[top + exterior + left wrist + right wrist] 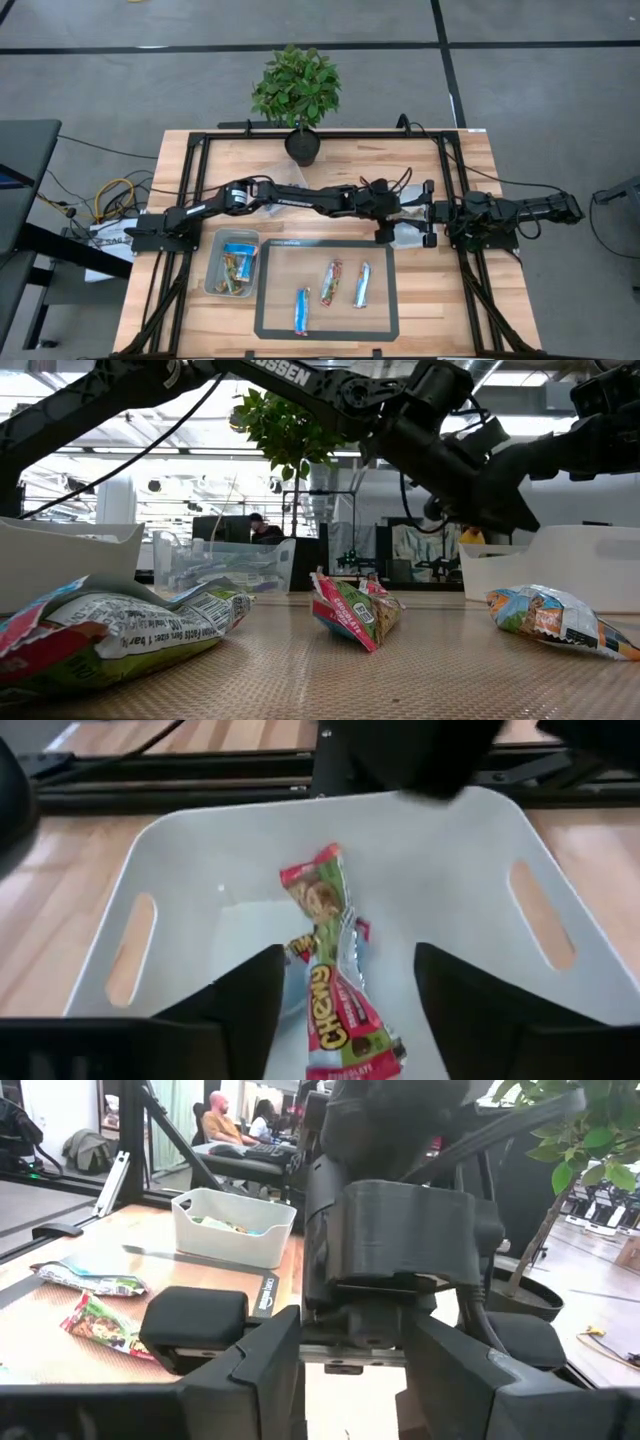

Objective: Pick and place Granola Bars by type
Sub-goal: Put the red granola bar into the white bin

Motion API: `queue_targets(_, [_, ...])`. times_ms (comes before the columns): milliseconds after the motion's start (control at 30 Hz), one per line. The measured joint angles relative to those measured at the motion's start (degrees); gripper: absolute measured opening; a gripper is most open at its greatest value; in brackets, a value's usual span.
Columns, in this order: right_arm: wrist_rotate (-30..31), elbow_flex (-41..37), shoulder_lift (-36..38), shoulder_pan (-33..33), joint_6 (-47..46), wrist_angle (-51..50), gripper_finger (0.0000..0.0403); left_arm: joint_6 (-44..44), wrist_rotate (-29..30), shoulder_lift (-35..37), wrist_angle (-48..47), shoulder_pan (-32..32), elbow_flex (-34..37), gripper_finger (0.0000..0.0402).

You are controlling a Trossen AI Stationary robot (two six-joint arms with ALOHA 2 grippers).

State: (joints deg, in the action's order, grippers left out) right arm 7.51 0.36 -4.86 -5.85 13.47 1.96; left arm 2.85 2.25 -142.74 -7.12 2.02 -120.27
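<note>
High view shows the wooden table (470, 300) from above, with the left arm stretched across it from the left edge toward the right side. A dark mat (326, 287) lies near the front edge, and a potted plant (297, 92) stands at the back edge. A greyish-white bin (232, 263) sits just left of the mat, holding several granola bars (235, 268) in mixed wrappers. A white bin (440, 890) sits off the mat's back right corner, between the two arms.

The left end effector (345, 982) hangs over this white bin with its fingers spread apart, holding nothing. One red and green bar (335, 975) marked "Chewy" lies on the bin's floor directly below the gap between the fingers.

The right arm waits at the right edge of the table. The right end effector (345, 1342) points at the left arm's wrist, its fingers spread and empty.

Three bars lie loose on the mat: a blue bar (301, 310) toward the front, another red and green bar (330, 282) in the middle, and a second blue bar (361, 285) to its right.
</note>
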Motion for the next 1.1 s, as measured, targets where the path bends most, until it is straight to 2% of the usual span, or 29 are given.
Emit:
queue_targets(167, [-0.04, 0.01, -0.02, -0.02, -0.01, 0.00, 0.0171, -0.09, -0.25, 0.45, -6.85, -0.56, 0.00, 0.0238])
queue_targets(367, [0.02, 0.02, 0.02, 0.00, -0.02, 0.04, 0.0171, 0.42, 0.67, 4.08, -17.87, -3.78, 0.00, 0.0229])
queue_targets(600, [0.00, 0.02, 0.01, -0.01, -0.02, 0.02, 0.0171, -3.54, 5.88, 8.36, -29.79, -10.17, 0.00, 0.0212])
queue_targets(733, [0.00, 0.00, 0.02, -0.02, -0.02, 0.02, 0.0171, -5.46, 11.27, 8.83, -38.51, -15.57, 0.00, 0.0209])
queue_targets(933, [0.00, 0.02, 0.02, -0.02, 0.00, 0.02, 0.0171, -16.76, 12.68, 8.83, -50.38, -22.85, 0.00, 0.0209])
queue_targets(1100, [0.02, 0.00, 0.02, -0.02, 0.00, 0.02, 0.0171, -27.84, 14.11, 8.83, -54.93, -25.67, 0.00, 0.0209])
